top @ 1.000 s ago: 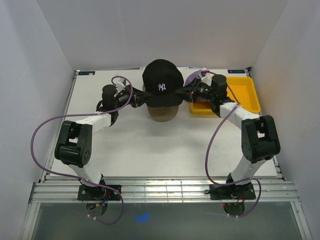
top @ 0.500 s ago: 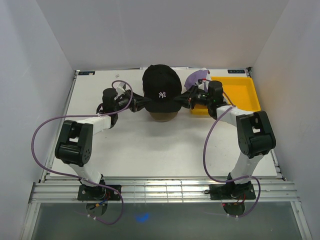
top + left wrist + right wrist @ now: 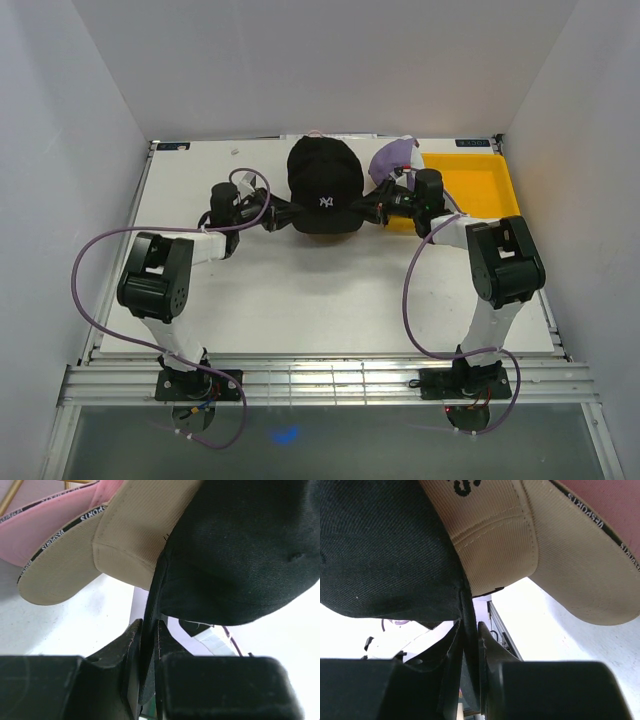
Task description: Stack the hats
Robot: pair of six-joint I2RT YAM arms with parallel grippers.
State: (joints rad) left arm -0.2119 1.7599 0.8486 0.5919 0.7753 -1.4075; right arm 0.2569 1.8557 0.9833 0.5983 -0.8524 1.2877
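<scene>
The black cap (image 3: pixel 323 185), with a white front logo, sits over the other caps at the back middle of the table. My left gripper (image 3: pixel 283 212) is shut on its left lower edge and my right gripper (image 3: pixel 368 208) is shut on its right lower edge. In the left wrist view the black cap (image 3: pixel 240 550) overlaps the tan cap (image 3: pixel 135 535), which lies over the pink cap (image 3: pixel 45 520); the gripper (image 3: pixel 148 640) pinches black fabric. The right wrist view shows the same black cap (image 3: pixel 385 545), tan cap (image 3: pixel 495 535) and pink cap (image 3: pixel 615 510), with the gripper (image 3: pixel 470 635) pinching the rim. The purple cap (image 3: pixel 392 157) lies behind my right gripper.
A flat yellow tray (image 3: pixel 480 185) lies at the back right, beside my right arm. A gold wire stand (image 3: pixel 12 492) shows at the top left of the left wrist view, behind the pink cap. White walls enclose the table on three sides.
Both grippers have lowered the black cap onto the stack. The tan cap's brim, visible under it before, is now covered in the top view.
</scene>
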